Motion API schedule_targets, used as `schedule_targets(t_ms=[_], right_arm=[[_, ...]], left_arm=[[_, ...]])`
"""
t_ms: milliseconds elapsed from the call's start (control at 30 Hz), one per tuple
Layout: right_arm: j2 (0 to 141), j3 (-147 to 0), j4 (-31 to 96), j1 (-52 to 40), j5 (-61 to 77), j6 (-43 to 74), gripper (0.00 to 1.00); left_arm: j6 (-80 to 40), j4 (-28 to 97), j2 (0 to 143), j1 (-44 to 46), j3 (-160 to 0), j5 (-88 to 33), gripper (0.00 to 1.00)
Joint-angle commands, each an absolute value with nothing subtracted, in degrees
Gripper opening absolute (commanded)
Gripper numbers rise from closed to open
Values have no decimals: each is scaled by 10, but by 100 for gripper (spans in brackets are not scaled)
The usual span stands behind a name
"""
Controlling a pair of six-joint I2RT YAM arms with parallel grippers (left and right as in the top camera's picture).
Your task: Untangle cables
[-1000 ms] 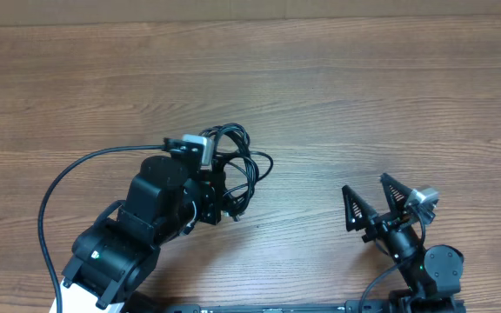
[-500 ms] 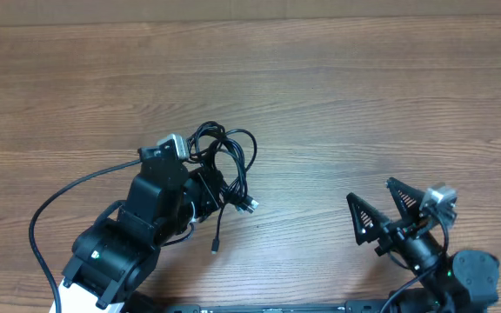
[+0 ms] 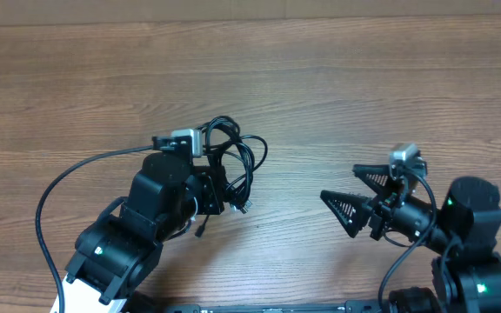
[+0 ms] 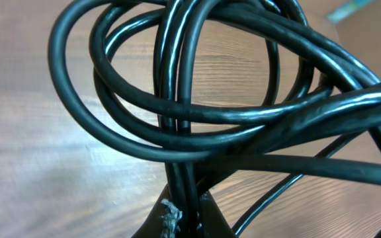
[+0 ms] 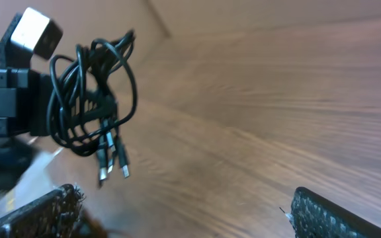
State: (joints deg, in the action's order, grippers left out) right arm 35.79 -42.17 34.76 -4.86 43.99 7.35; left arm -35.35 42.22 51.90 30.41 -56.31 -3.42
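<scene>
we are at the opening step: the bundle is gathered but nothing is separated yet. our left hand (image 4: pixel 185 221) is clamped shut on the cables (image 3: pixel 233 165), pinching several strands at once. it holds the tangle left of centre in the overhead view, apparently lifted off the counter (image 3: pixel 364 87), with the plug ends (image 5: pixel 112 164) dangling beneath. our right hand (image 3: pixel 339 184) is spread wide and empty at the lower right, pointing towards the bundle and well apart from it. next, we judge, the right hand must reach in, take one dangling end or outer loop, and draw it sideways.
</scene>
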Motion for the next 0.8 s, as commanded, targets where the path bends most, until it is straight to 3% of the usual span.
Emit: schedule_targets(t_ms=[0, 167, 433, 767], right_arm=[[390, -442, 348, -48, 525, 55, 100], [399, -448, 338, -48, 571, 55, 100], [399, -448, 214, -48, 708, 119, 100], [399, -448, 208, -48, 717, 124, 100]], left_arm=[[-173, 399, 517, 309, -576, -55, 4], [-79, 378, 517, 309, -576, -56, 4], [38, 372, 517, 309, -576, -118, 4], [126, 346, 517, 309, -576, -171, 4]])
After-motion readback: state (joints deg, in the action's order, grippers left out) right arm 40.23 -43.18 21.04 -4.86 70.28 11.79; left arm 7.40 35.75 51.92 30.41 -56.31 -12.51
